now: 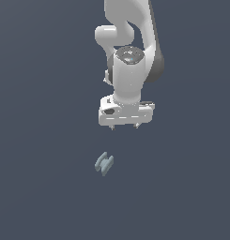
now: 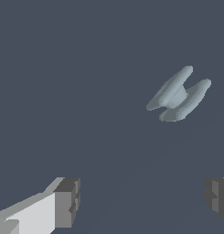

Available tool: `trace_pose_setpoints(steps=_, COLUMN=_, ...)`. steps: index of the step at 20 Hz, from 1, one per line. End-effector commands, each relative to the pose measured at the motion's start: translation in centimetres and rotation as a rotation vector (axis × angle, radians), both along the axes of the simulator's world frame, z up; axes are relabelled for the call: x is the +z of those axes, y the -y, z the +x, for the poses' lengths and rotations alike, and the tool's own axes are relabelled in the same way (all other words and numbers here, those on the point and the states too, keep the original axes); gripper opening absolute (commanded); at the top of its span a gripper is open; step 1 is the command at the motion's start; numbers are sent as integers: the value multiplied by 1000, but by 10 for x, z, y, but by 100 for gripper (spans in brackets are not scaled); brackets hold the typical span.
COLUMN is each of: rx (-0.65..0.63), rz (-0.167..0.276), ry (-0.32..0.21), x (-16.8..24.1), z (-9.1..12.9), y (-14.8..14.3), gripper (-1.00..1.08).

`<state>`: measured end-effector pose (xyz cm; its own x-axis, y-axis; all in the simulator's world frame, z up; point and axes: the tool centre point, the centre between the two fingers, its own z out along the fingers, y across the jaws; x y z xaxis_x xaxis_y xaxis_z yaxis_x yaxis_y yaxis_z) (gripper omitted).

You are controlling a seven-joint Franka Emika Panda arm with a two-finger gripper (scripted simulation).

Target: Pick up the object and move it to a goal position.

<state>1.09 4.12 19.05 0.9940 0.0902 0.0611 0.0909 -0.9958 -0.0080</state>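
- Since the object (image 1: 104, 163) is so much smaller than the pincer (image 1: 124, 125), we judge it very light, and likely to skid or flip if one finger reaches it before the other.
- We see it lying on the dark worktop (image 1: 41, 187), apart from everything, at about seven o'clock from the pincer in the exterior view.
- Its shape reads as two short parallel bars joined by a low bridge, pale grey-blue, with smooth rounded ends; we take it for rigid and somewhat slippery, not fragile.
- In the wrist view the object (image 2: 178, 95) sits off to one side of the line between the fingertips (image 2: 67, 201), not between them, and turned at a slant to them.
- We find the pincer (image 2: 143, 199) released, its jaws standing wide with nothing between them, raised clear of the worktop.
- Our preferred hold is across the outer faces of both bars at the bridge, where the piece is stiffest and the pads meet flat sides.
- Gripping along the bars' rounded tips looks risky to us, since the piece could squirt out.
- We would turn the wrist to match the slant first.
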Motion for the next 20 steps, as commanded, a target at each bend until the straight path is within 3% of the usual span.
trace_pose_setpoints(steps=1, rx=20, rz=1, ry=6, x=2, z=0, y=-10, gripper=100)
trace_pose_setpoints(steps=10, rx=-30, rz=4, ry=0, x=-3, z=8, y=-2, gripper=100)
trace_pose_setpoints(steps=20, rx=-250, rz=16, ry=-24, x=-25, z=43, y=28, gripper=100)
